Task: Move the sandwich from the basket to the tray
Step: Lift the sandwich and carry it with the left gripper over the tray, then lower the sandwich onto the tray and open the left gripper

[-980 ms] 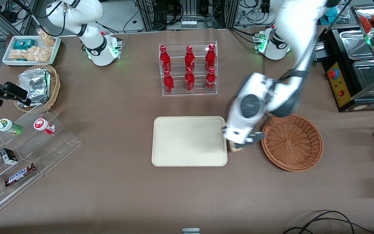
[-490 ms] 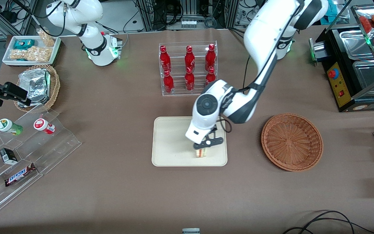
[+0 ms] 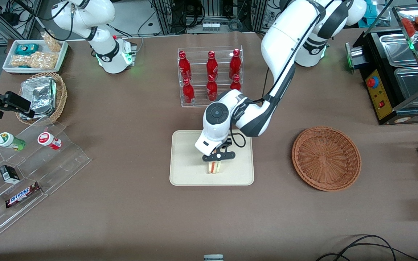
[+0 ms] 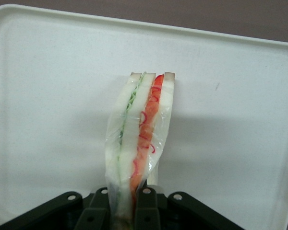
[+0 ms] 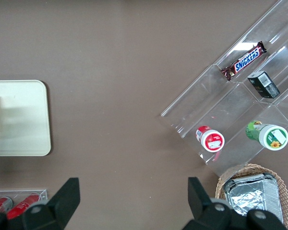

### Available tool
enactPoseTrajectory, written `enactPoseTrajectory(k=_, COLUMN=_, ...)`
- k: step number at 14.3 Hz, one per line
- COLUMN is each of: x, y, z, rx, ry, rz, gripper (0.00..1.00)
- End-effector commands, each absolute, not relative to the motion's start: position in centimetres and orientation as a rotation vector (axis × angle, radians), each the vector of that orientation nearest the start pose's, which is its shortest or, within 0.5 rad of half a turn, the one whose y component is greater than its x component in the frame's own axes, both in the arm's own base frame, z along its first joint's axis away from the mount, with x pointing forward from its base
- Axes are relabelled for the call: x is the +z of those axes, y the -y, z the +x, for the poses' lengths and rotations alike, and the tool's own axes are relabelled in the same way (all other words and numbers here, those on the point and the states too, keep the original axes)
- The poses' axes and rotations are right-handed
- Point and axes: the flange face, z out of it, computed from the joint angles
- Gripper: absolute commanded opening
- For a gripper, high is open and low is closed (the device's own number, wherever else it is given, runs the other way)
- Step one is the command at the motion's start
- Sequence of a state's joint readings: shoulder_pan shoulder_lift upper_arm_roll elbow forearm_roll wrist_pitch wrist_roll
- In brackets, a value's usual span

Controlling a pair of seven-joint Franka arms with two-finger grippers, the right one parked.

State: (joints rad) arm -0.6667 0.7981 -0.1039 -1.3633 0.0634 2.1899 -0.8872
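While our gripper [image 3: 218, 156] hangs over the smooth cream tray [image 3: 185, 170], its fingers [image 4: 145, 211] pinch the wrapped layered sandwich [image 4: 139, 139]; the woven basket [image 3: 326, 158] sits apart.

Sandwich [image 4: 139, 143] in clear wrap, pinched between gripper [image 4: 126, 203] fingers, standing on edge over cream tray [image 4: 48, 96], red and green filling layers facing the camera.

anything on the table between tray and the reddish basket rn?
Nothing: in the front view only bare brown tabletop separates the tray from the basket. The gripper is over the tray, shut on the sandwich.
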Motion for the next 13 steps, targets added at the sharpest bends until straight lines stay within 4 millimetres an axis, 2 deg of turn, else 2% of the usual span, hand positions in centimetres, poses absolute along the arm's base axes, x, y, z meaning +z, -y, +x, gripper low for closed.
enactPoseTrajectory(k=1, x=24.8, y=50.9, z=54.6, rx=-0.023, ry=0.189, rz=-3.196, gripper=1.0)
enactPoseTrajectory(k=3, x=26.3, y=50.9, z=54.6, rx=-0.037, ry=0.192, rz=-3.207, gripper=1.0)
enactPoseTrajectory(k=4, x=27.9, y=50.3, z=54.8, rx=-0.051, ry=0.203, rz=-3.212, gripper=1.0)
enactPoseTrajectory(k=6, x=32.7, y=48.6, z=54.7, rx=-0.08, ry=0.229, rz=-3.218, gripper=1.0)
enactPoseTrajectory(k=7, x=35.8, y=47.8, z=54.2, rx=-0.074, ry=0.23, rz=-3.205, gripper=1.0)
enactPoseTrajectory(k=8, x=38.2, y=46.3, z=54.3, rx=-0.062, ry=0.24, rz=-3.181, gripper=1.0)
enactPoseTrajectory(k=11, x=44.0, y=38.3, z=56.3, rx=0.002, ry=0.399, rz=-3.108, gripper=1.0)
enactPoseTrajectory(k=12, x=44.6, y=35.5, z=57.0, rx=0.053, ry=0.453, rz=-3.068, gripper=1.0)
enactPoseTrajectory(k=13, x=44.8, y=34.4, z=57.2, rx=0.089, ry=0.477, rz=-3.043, gripper=1.0)
